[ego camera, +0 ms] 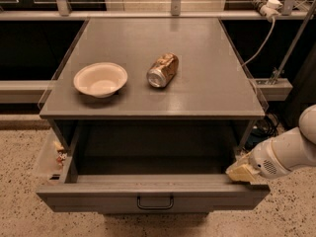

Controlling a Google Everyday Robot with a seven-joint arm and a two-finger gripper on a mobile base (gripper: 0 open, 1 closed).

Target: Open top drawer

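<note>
Top drawer point(207, 200) is pulled well out from under the cabinet top point(207, 83), with its handle point(155, 202) centre front. My gripper point(242, 172) sits at the drawer's right front corner; can't tell whether it's clamped or released. A corner pull can rack the drawer, so I'd pull straight along the slides, slowly, and avoid jolting the can point(163, 70) lying on top.

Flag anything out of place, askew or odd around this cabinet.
One thing: the drink can lies tipped on its side on the cabinet top, right of the upright bowl. No spill shows. The top drawer stands open, with the gripper at its front right corner.
</note>
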